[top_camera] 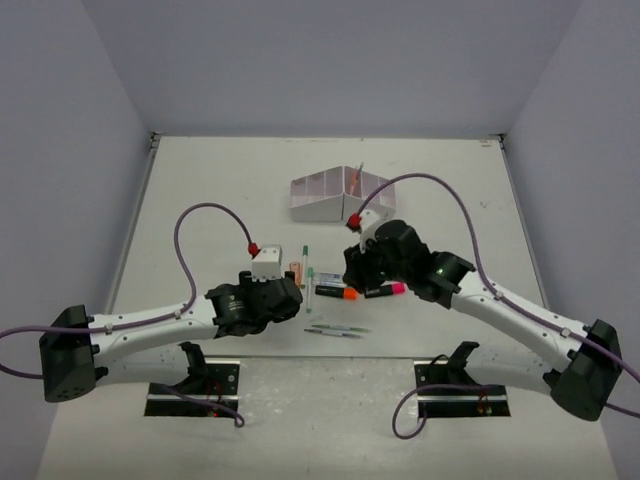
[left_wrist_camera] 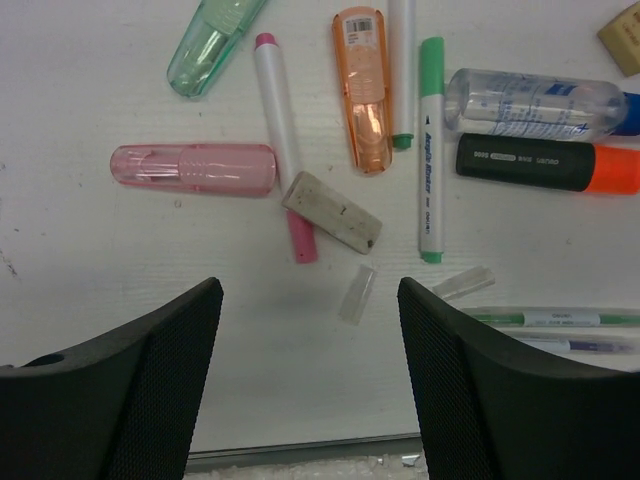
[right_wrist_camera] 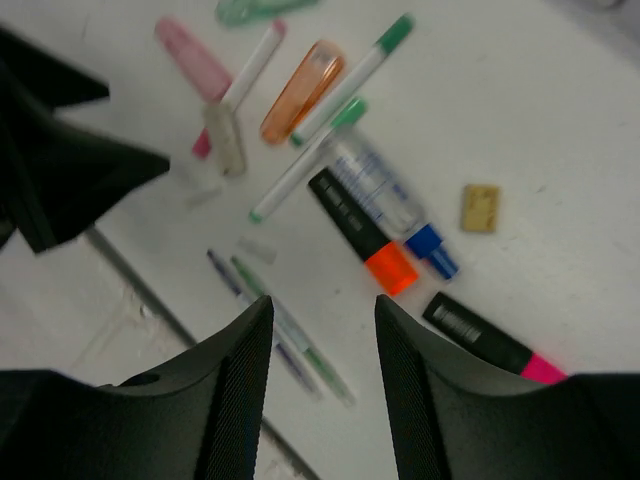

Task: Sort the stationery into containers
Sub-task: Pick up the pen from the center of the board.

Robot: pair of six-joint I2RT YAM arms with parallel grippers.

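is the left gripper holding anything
No, the left gripper is open, its fingers touching nothing; the grey rectangular eraser lies loose ahead.

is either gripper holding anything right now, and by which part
Nothing is held. The left gripper and right gripper both hover open above the loose stationery, jaws empty.

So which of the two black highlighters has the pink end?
The pink-ended black highlighter lies apart at the right; the orange-ended black highlighter lies beside the clear bottle.

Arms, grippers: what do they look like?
White links, black joints and bases on left arm and right arm. A purple cable loops to each wrist, with a red plug. Both left gripper and right gripper: black tapered fingers, finely textured.
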